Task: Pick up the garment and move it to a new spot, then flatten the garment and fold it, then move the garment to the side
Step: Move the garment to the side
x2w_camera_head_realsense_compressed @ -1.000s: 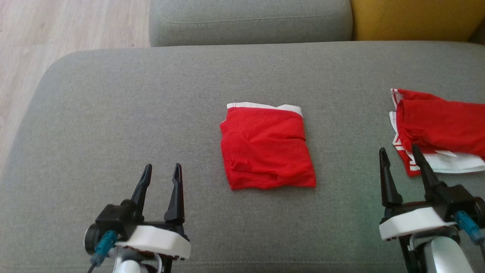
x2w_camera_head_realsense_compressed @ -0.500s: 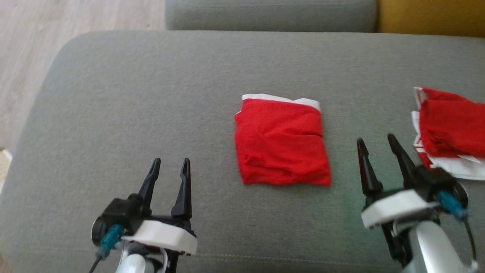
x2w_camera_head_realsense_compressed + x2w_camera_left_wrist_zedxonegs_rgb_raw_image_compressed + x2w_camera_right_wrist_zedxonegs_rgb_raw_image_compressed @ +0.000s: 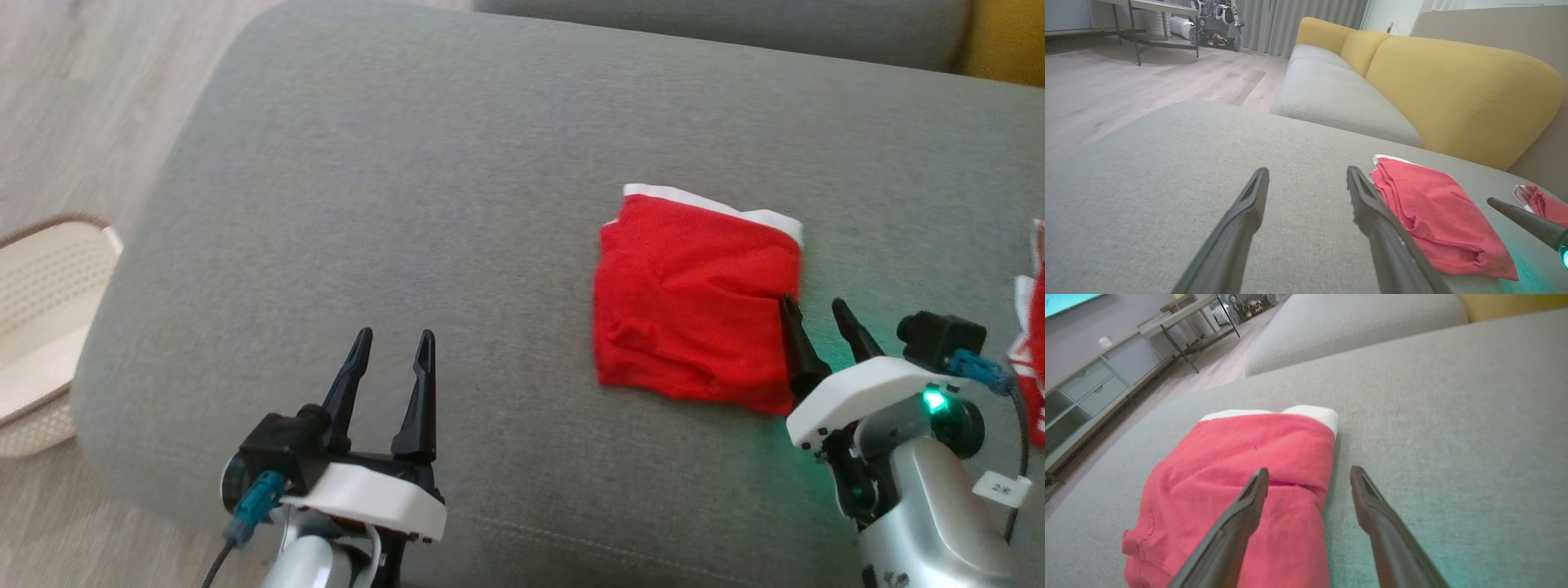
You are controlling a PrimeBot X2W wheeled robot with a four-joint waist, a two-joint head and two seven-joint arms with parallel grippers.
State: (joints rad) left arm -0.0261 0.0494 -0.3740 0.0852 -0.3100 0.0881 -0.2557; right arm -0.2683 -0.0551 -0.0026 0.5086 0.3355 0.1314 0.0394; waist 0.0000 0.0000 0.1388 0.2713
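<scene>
We see the red garment [image 3: 694,310] lying on the grey cushion [image 3: 408,204]. It sits a bit right of the middle, well in from every edge. It looks folded into a neat, almost square pad. A white band shows along its far end. So we think the job left is to move it to the side.

Our right claw [image 3: 812,302] is the near one. It is wide open and holds nothing. It points toward the far edge of the cushion, the same way the garment's right side runs. In the right wrist view, that side of the garment runs up between the two fingers. The left finger is over the red cloth and the right finger is over bare cushion. So the garment lies just ahead and to the left of this claw. We cannot tell if the claw touches the cloth yet.

Our left claw [image 3: 396,332] is wide open too, and empty. It is over bare cushion near the front edge, well apart from the garment, which lies off to its right.

We think the right claw should take it. It may need to slide a little to the left first, so it bites more than the thin edge.
</scene>
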